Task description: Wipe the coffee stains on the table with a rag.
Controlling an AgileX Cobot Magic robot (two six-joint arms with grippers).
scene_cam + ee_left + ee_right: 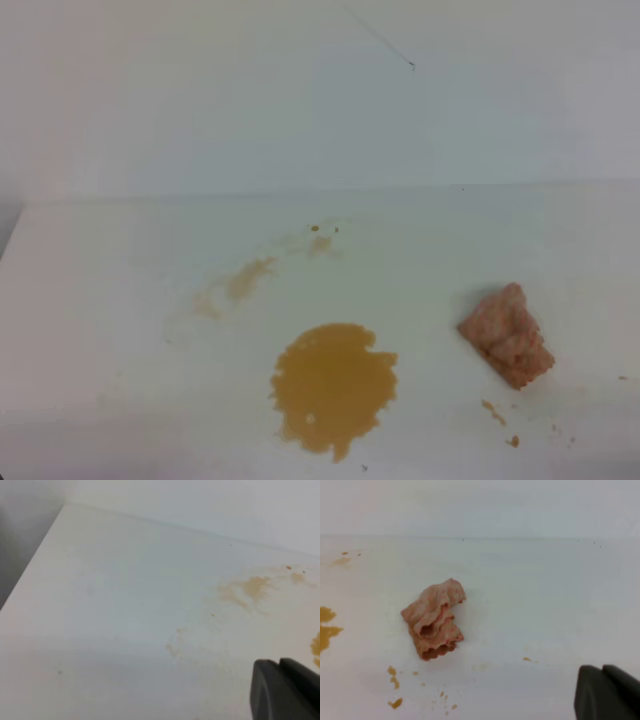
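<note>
Lying ahead-left of the right tool (607,692), whose jaws are together, the rag (434,620) sits nearer it than the left tool (285,690), whose state I cannot tell.

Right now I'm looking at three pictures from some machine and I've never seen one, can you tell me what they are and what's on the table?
It is a two-armed robot. One camera looks down from above; the other two sit on its wrists.

From above: a white table with coffee stains, one big brown puddle plus fainter smears, and a crumpled pinkish rag lying apart to the puddle's right.

The dark shapes in the wrist pictures' lower right corners are the left gripper and the right gripper. The right one looks at the rag, shut and empty. Nothing is held.
</note>
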